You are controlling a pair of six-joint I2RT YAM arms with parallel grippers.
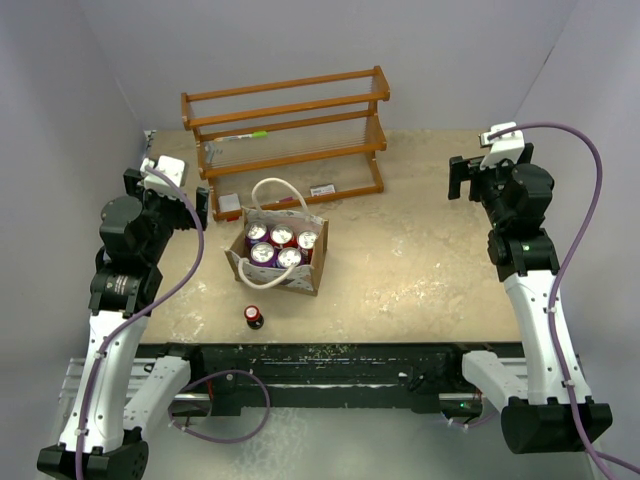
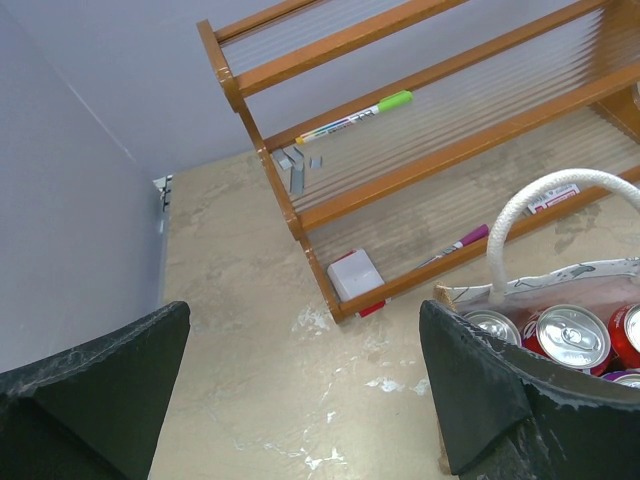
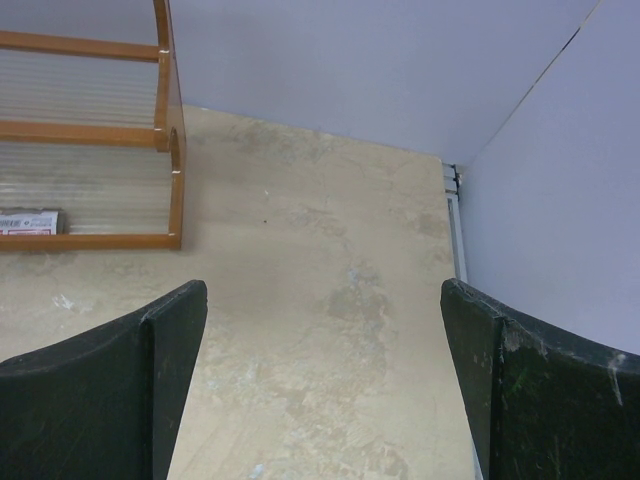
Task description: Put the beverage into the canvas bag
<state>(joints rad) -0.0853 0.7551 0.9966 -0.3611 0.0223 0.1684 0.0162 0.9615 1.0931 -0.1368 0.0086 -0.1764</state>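
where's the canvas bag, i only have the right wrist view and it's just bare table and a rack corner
Observer: The canvas bag stands left of centre, just in front of the wooden rack.
Operator: anything in it yet
Observer: Five cans stand upright inside it, tops showing.
Operator: so where's the next beverage
Observer: One lone can sits on the table between the bag and the near edge.
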